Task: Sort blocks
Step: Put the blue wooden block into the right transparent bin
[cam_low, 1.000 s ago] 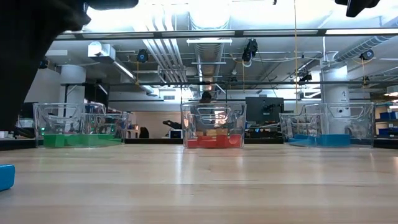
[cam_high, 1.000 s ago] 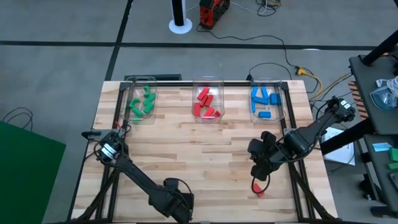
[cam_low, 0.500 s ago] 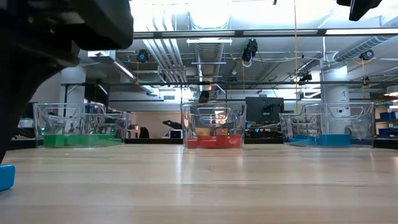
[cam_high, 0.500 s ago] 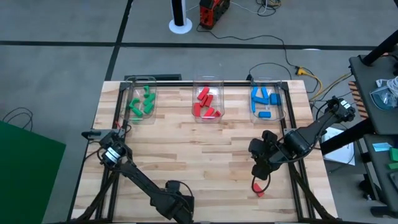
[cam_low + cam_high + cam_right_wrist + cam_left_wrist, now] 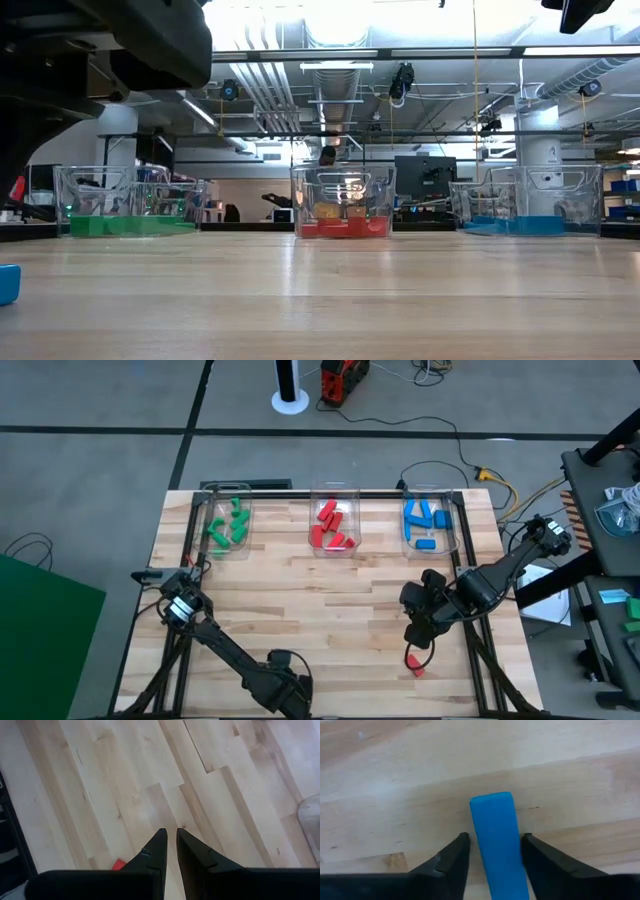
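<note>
blue block (image 5: 499, 845) btm cut off

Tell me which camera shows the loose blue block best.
The left wrist view: the blue block is in the middle of the frame, lying on the wood between the left gripper's open fingers. The low view catches only its end at the picture's edge. In the high view the arm hides it; the right wrist view misses it.

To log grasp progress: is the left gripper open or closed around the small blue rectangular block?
Open. In the left wrist view the left gripper has its fingers on either side of the blue block, with wood visible between each finger and the block.
</note>
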### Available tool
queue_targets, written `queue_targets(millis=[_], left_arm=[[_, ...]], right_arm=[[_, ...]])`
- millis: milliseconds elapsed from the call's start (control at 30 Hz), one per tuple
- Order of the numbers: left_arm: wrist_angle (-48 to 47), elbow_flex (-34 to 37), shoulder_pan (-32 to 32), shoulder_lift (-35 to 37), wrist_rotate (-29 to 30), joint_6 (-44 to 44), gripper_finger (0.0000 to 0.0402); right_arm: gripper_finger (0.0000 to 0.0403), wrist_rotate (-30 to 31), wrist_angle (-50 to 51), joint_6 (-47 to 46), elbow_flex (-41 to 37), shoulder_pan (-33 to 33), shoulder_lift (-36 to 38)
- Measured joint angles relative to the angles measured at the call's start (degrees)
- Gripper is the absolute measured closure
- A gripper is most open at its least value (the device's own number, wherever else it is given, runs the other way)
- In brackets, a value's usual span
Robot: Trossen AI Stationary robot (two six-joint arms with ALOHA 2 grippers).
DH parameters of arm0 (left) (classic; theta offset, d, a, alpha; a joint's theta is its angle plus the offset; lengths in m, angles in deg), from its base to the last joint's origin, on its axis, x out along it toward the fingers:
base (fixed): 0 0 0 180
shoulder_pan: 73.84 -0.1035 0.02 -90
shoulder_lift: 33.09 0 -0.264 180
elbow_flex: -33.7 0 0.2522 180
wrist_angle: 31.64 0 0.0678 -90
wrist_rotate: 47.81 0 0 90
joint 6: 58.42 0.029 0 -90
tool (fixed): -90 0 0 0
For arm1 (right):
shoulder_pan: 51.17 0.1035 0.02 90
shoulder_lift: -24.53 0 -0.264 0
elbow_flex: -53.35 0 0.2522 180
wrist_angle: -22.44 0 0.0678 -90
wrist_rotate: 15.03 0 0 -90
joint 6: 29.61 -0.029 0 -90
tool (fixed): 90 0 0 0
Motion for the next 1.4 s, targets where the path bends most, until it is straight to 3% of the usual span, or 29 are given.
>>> queue_targets(millis=[267,667,900,1167,1400], left_arm=[[-0.1,0.0,0.1,0.0,0.0,1.3,0.0329],[-1.2,-1.1,0.2,2.9,0.3,9.2,0.0317],[-1.9,-1.3,0.1,8.9,3.1,20.0,0.0317],[-1.1,-1.4,-0.2,21.2,11.2,35.7,0.0317],[-0.6,-1.4,-1.4,32.6,17.5,49.4,0.0316]], right_arm=[[0.0371,0.1,0.0,0.0,0.0,0.0,0.0],[0.0371,0.2,0.0,0.2,0.0,0.0,0.0],[0.0371,1.0,-0.2,2.3,0.0,0.0,0.0],[0.0371,1.1,-5.8,14.8,0.0,0.0,0.0],[0.0371,1.0,-23.8,36.0,0.0,0.0,0.0]])
